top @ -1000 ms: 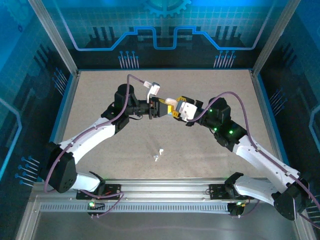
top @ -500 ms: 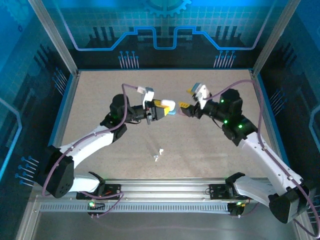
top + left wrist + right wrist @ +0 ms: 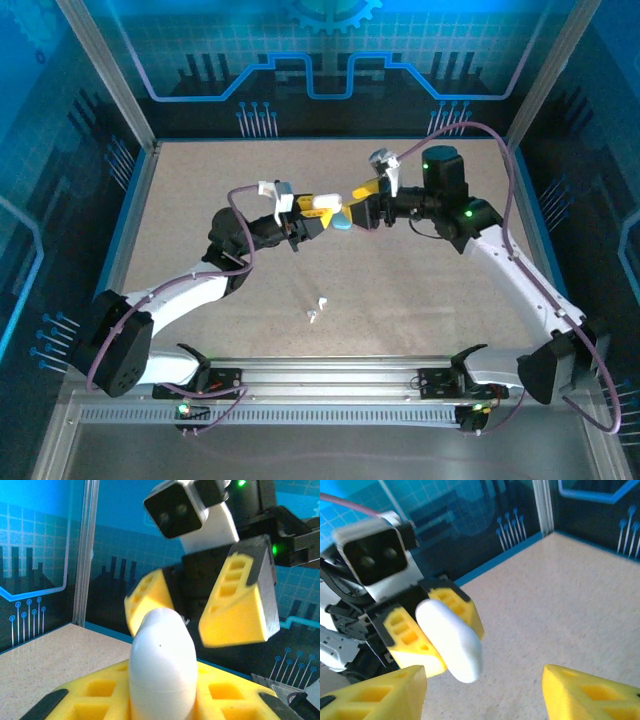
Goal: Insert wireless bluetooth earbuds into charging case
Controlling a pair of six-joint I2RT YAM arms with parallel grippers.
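Left pincer (image 3: 322, 208): clenched on white case (image 3: 162, 660)
Right pincer (image 3: 358, 205): released wider, back at case (lid still shut)
Earbuds (image 3: 313, 316): unmoved on desk (image 3: 200, 200)
Next: open lid

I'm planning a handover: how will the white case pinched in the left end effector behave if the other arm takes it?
The charging case looks smooth and egg-rounded, so it could slip or twist in the left end effector. It appears to be a hard shell, so it is likely rigid and light. Set down, it would probably rock or roll.
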